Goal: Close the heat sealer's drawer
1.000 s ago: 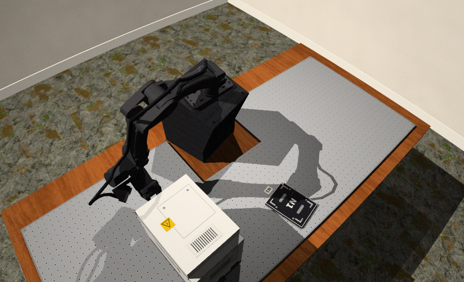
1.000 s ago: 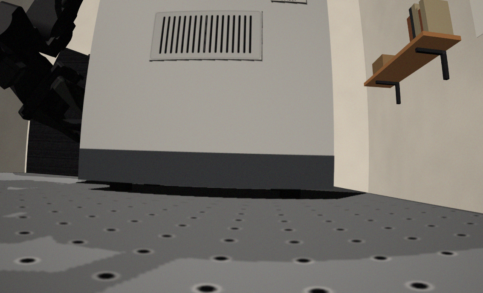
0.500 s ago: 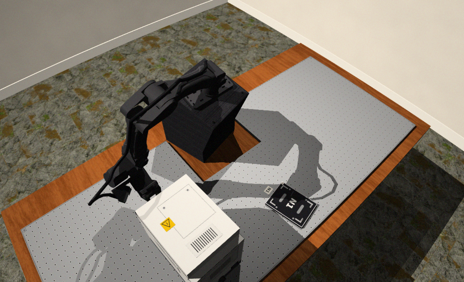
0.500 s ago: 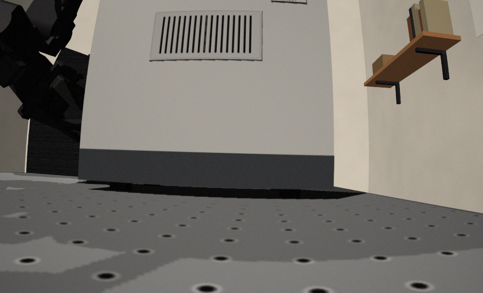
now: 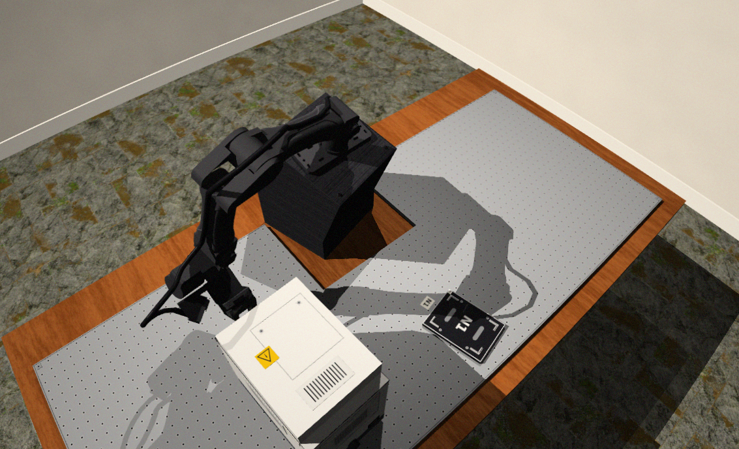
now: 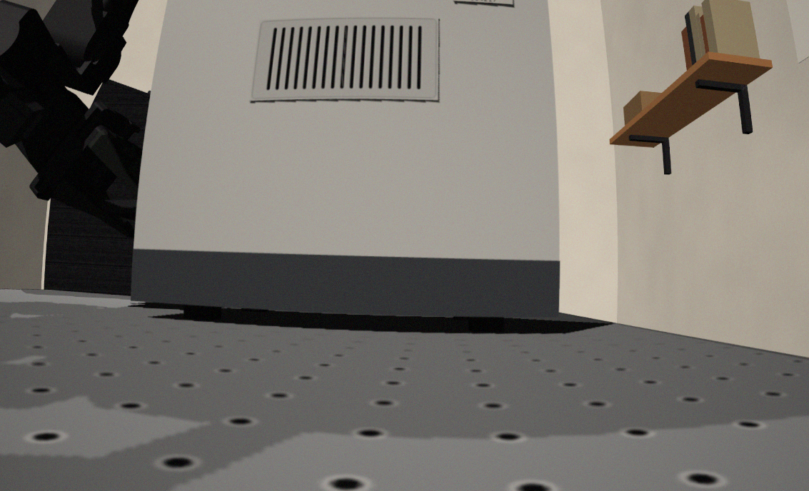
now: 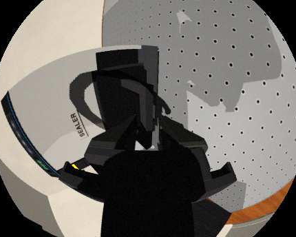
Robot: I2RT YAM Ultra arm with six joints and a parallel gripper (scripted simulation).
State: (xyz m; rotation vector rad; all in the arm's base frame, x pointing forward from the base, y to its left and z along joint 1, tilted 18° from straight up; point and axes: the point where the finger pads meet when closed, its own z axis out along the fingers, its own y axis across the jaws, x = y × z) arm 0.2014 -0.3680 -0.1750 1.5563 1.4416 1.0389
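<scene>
Plainly, the heat sealer [image 5: 299,345] [image 6: 346,183] [image 7: 49,120] stands upright, white with 1 yellow label [image 5: 267,356], the hand [image 5: 244,303] [image 6: 117,176] [image 7: 148,118] released beside it.

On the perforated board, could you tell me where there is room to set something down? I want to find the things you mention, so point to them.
The far right stretch of the perforated board [image 5: 528,161], beyond the black plate [image 5: 475,341]. It is crowded between gripper [image 5: 249,303] [image 7: 149,146] and sealer [image 5: 305,340] [image 6: 346,183] [image 7: 52,114].

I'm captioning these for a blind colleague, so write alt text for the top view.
A black robot arm reaches down to its gripper beside a white heat sealer with a yellow warning label; a black plate marked IN lies apart on a perforated board.
</scene>
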